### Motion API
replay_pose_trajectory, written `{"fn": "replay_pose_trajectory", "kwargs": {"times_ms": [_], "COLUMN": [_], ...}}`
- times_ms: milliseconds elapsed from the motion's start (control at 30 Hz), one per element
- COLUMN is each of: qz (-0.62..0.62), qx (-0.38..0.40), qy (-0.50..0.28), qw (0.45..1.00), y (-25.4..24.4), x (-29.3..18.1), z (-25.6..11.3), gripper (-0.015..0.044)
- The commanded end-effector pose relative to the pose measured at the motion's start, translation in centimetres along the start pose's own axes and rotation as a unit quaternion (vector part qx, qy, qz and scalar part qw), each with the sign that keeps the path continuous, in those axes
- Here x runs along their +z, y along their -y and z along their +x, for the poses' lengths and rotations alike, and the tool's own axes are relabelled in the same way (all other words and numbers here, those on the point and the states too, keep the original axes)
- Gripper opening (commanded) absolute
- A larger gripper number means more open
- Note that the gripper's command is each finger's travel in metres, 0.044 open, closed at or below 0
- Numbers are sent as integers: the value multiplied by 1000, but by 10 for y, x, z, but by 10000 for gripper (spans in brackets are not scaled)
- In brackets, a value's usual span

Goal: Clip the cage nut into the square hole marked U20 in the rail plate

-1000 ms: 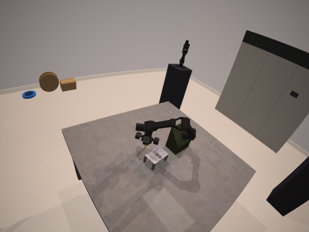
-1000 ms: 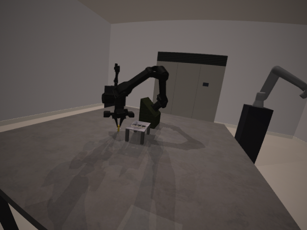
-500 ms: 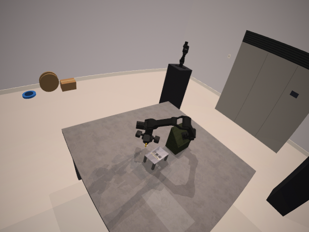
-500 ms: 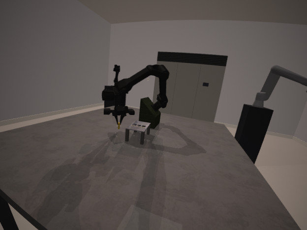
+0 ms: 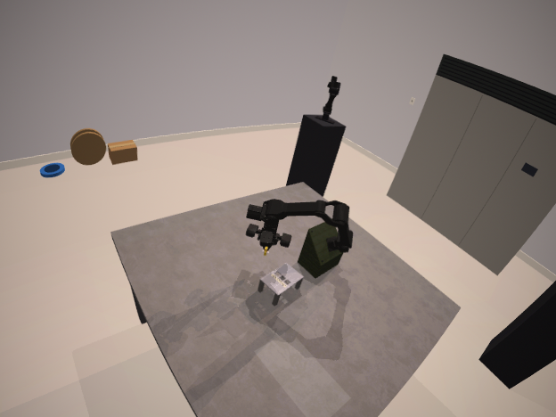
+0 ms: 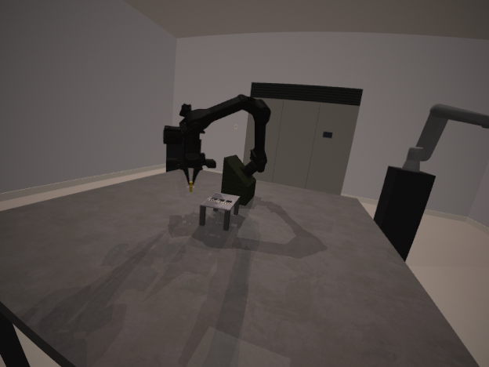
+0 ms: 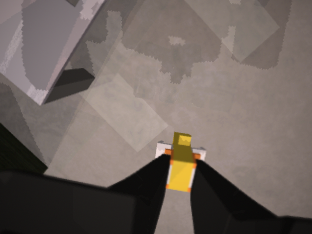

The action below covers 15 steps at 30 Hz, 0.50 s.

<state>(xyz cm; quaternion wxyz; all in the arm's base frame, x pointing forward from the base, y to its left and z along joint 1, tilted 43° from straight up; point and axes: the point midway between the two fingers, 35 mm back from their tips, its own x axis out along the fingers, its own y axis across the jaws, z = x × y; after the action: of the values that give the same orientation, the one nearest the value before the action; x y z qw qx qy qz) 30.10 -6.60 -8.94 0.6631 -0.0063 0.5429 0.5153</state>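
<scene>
The claw point(image 5: 265, 248) point(image 6: 190, 182) point(image 7: 180, 164) is pinched on the cage nut, pointing down and carried above the table point(image 5: 179, 251) point(image 6: 355, 284) point(image 7: 260, 125). The rail plate point(image 5: 292, 272) point(image 6: 205, 202) point(image 7: 37, 92) is raised on legs, presumably so that wings can be passed beneath its holes. The U20 marking cannot be read. The cage nut point(image 5: 265, 251) point(image 6: 190, 187) point(image 7: 181, 175), yellow with pale side flanges, is held beside the plate, well clear of it; its wings are apparently squeezed together for insertion from above.
</scene>
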Motion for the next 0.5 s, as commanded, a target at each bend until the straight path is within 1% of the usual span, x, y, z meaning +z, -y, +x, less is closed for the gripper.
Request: {"fn": "replay_pose_trajectory", "kwargs": {"times_ms": [0,233,467], "qz": [-5,-4,58], "qx": [-12,-13,-16], "qy": [1,1,0], "qw": [1000,1000,998], "y": [3,2,-22], "x": [1,0,33], "z": [-27,-28,-31], "gripper": [36,36,36]}}
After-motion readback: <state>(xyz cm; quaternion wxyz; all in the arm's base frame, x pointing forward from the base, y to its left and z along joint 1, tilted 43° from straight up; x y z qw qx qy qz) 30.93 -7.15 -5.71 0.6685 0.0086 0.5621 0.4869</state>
